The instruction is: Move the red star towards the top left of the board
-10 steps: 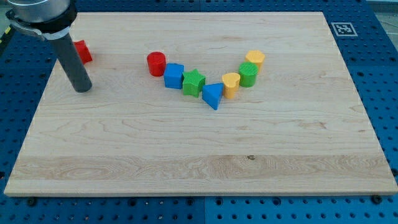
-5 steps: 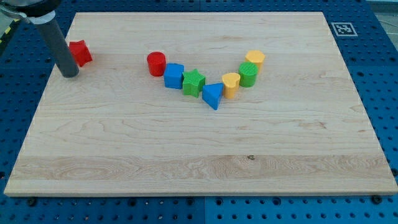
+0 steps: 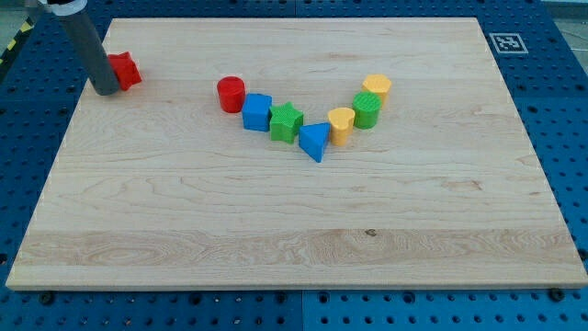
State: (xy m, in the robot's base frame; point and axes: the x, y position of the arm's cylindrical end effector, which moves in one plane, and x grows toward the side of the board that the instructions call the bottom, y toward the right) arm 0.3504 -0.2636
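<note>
The red star (image 3: 126,70) lies near the board's upper left, close to the left edge. My tip (image 3: 106,90) stands just left of and slightly below the star, touching or almost touching its left side. The rod partly hides the star's left points.
A curved row of blocks sits in the upper middle: red cylinder (image 3: 231,94), blue cube (image 3: 257,111), green star (image 3: 286,121), blue triangle (image 3: 314,141), yellow heart (image 3: 341,125), green cylinder (image 3: 367,110), yellow block (image 3: 376,88). The wooden board (image 3: 294,230) has a marker tag (image 3: 504,42) beside its top right corner.
My tip has moved up the view along the star's left side. The red star has shifted slightly up and to the right. The other blocks have not moved.
</note>
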